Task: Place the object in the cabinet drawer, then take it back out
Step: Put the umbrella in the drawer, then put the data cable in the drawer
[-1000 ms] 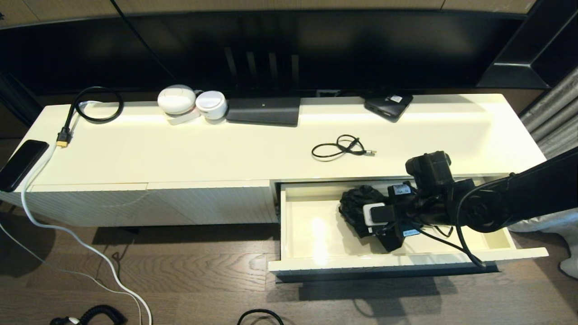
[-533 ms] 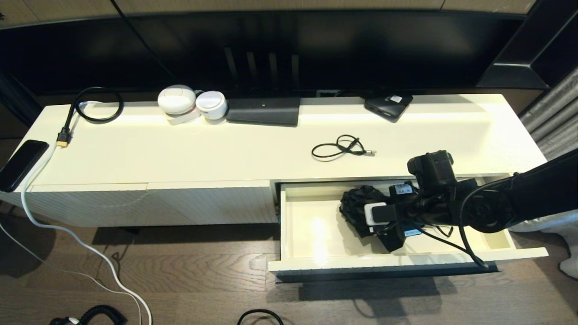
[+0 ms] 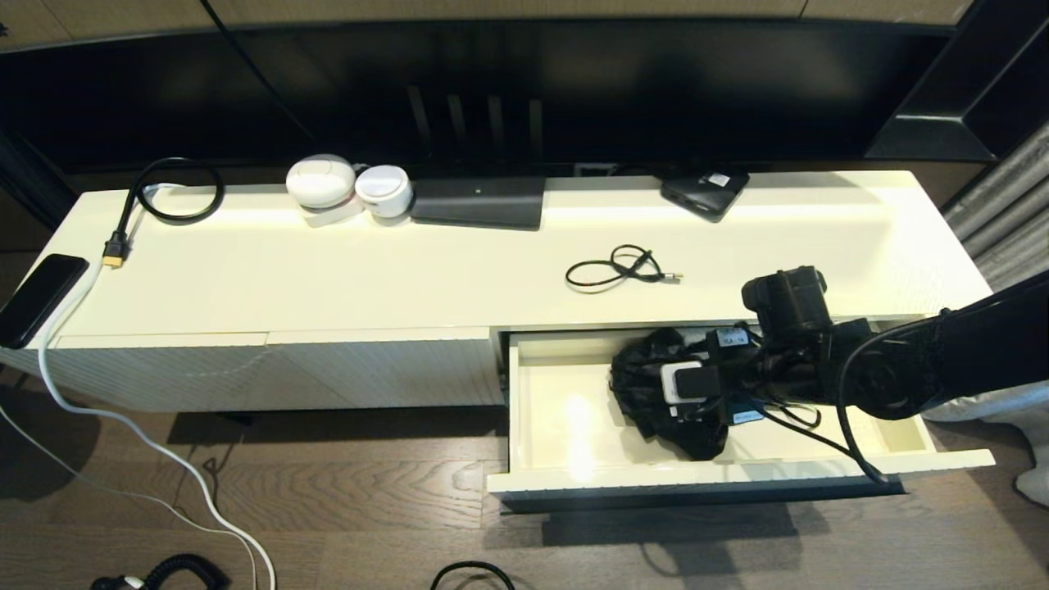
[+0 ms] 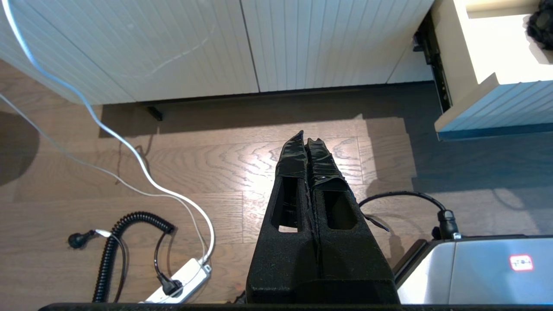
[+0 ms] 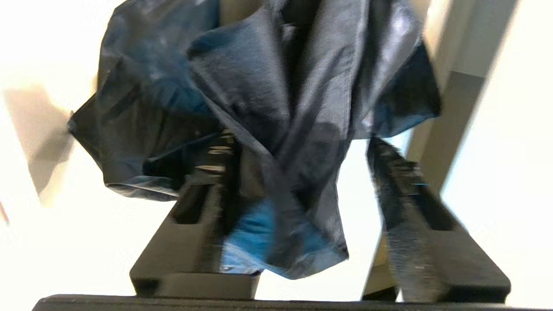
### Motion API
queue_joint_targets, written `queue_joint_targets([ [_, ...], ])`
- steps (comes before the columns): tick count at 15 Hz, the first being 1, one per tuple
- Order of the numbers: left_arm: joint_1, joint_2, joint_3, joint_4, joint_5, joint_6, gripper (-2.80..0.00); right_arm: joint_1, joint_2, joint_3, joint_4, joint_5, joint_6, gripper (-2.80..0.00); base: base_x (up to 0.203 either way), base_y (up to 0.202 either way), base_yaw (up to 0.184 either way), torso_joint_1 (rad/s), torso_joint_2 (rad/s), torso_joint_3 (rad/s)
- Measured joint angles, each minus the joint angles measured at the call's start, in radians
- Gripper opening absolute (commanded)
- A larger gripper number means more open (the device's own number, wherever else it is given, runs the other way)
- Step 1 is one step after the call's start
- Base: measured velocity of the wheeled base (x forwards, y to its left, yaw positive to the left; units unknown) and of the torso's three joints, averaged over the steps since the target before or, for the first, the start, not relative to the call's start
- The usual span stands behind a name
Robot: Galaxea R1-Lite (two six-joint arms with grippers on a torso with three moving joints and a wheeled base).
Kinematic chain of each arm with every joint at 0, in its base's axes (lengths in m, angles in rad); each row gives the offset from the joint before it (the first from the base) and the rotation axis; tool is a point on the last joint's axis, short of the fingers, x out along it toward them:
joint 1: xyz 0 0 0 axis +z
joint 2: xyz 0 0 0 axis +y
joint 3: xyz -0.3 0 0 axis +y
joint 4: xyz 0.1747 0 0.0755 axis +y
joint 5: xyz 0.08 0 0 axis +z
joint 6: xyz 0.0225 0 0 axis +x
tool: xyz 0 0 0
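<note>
The cabinet drawer stands pulled out at the right, and its corner also shows in the left wrist view. A crumpled dark cloth lies inside it on the cream bottom. My right gripper reaches into the drawer from the right, over the cloth. In the right wrist view the gripper is open, its fingers wide apart. The cloth drapes between them and over one finger. My left gripper hangs shut and empty over the wooden floor in front of the cabinet.
On the cabinet top lie a coiled black cable, a black device, two white round items, a dark flat base and a phone. A power strip and cables lie on the floor.
My right wrist has shifted slightly toward the back of the drawer. The cloth has sagged and spread out toward the drawer's front.
</note>
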Motion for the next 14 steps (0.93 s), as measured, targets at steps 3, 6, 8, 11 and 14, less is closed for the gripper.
queue_joint_targets([
  [3, 0.000, 0.000, 0.000, 0.000, 0.000, 0.000, -2.80, 0.002, -0.022, 0.009, -0.001, 0.000, 0.000, 0.00, 0.000, 0.000, 0.000, 0.000, 0.00, 0.000],
  [6, 0.000, 0.000, 0.000, 0.000, 0.000, 0.000, -2.80, 0.005, -0.093, 0.023, 0.009, -0.001, 0.002, 0.00, 0.000, 0.000, 0.000, 0.000, 0.00, 0.000],
  [8, 0.001, 0.000, 0.000, 0.000, 0.000, 0.000, -2.80, 0.011, -0.151, 0.038, 0.018, -0.002, 0.010, 0.00, 0.000, 0.000, 0.000, 0.000, 0.00, 0.000],
  [11, 0.000, 0.000, 0.000, 0.000, 0.000, 0.000, -2.80, 0.024, -0.239, 0.055, 0.027, -0.003, 0.054, 0.00, 0.000, 0.000, 0.000, 0.000, 0.00, 0.000],
  [14, 0.000, 0.000, 0.000, 0.000, 0.000, 0.000, -2.80, 0.036, -0.317, 0.043, 0.087, -0.015, 0.106, 0.00, 0.000, 0.000, 0.000, 0.000, 0.00, 0.000],
])
